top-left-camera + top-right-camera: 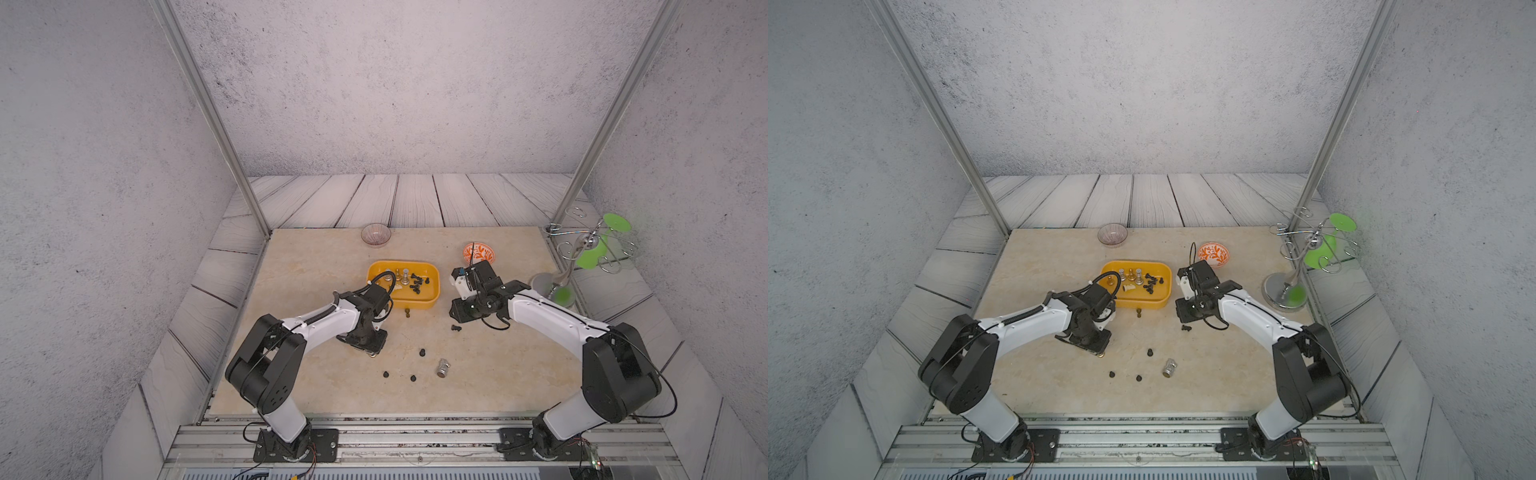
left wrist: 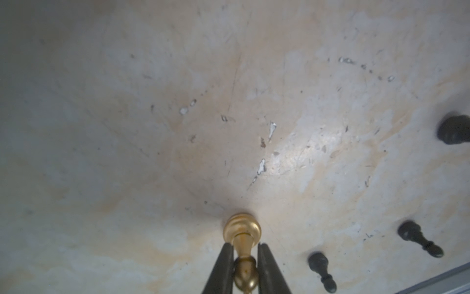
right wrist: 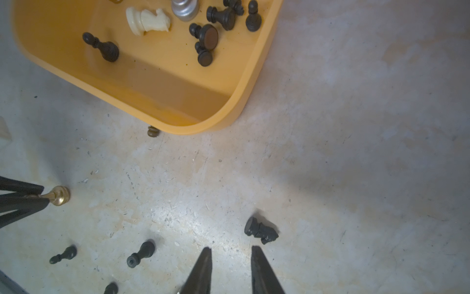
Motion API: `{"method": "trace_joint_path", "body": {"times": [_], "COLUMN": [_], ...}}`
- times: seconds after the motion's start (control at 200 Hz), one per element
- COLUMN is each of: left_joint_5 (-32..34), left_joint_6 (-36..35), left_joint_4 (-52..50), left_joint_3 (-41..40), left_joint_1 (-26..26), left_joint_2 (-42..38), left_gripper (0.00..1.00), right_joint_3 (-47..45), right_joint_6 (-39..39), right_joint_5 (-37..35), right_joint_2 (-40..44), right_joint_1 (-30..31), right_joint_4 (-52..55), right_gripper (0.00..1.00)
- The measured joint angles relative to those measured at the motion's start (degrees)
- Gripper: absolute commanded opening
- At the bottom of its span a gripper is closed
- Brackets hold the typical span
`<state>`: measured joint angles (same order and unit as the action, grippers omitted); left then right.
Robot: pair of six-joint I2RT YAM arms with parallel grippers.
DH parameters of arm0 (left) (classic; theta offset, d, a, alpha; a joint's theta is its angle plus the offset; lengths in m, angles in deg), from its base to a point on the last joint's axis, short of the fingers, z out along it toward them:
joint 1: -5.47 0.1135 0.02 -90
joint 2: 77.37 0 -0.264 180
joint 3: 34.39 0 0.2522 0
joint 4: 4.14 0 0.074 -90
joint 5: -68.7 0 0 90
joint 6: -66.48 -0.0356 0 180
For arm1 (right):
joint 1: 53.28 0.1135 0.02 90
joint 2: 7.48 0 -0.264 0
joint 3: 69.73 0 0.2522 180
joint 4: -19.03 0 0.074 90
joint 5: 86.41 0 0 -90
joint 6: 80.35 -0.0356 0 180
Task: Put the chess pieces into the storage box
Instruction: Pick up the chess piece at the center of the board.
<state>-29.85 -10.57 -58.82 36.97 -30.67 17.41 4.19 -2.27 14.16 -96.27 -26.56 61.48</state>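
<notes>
My left gripper (image 2: 244,250) is shut on a gold chess piece (image 2: 242,229) low over the table, in front of the yellow-orange storage box (image 1: 437,277). The box holds several pieces: gold, silver, black and a cream knight (image 3: 148,19). My right gripper (image 3: 231,250) hangs open and empty just right of the box, beside a lying black knight (image 3: 260,230). Loose on the table are three black pawns (image 1: 422,353) (image 1: 386,374) (image 1: 413,378), a silver piece (image 1: 443,368) and a small gold piece (image 1: 407,312) against the box's front wall.
A ribbed glass bowl (image 1: 375,235) stands at the back edge of the mat. An orange-and-white patterned bowl (image 1: 479,252) sits behind my right gripper. A metal wire stand with green discs (image 1: 582,253) is at the right. Slanted frame posts rise at both back corners.
</notes>
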Motion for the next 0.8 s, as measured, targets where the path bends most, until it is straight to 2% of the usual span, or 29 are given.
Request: {"method": "trace_joint_path", "body": {"times": [0.08,0.41,0.591,0.801], "left_joint_5": [0.0,-0.46,-0.44,0.68], "left_joint_6": [-0.13,-0.55,-1.44,-1.79], "left_joint_4": [0.42,0.44,-0.39,3.67], "left_joint_3": [0.15,1.29,9.29,17.88], "left_joint_1": [0.0,-0.04,-0.02,0.26], "left_joint_2": [0.13,-0.48,-1.18,-1.62], "left_gripper": [0.1,0.08,0.08,0.09], "right_joint_3": [0.0,-0.26,-0.26,-0.42], "right_joint_6": [-0.07,-0.39,-1.05,-1.55], "right_joint_5": [-0.02,-1.42,-1.77,-2.82], "right_joint_2": [0.0,2.51,3.8,5.68], "right_joint_1": [0.0,-0.02,-0.02,-0.02], "right_joint_4": [0.0,0.96,1.14,1.18], "right_gripper": [0.29,0.29,0.29,0.29]}}
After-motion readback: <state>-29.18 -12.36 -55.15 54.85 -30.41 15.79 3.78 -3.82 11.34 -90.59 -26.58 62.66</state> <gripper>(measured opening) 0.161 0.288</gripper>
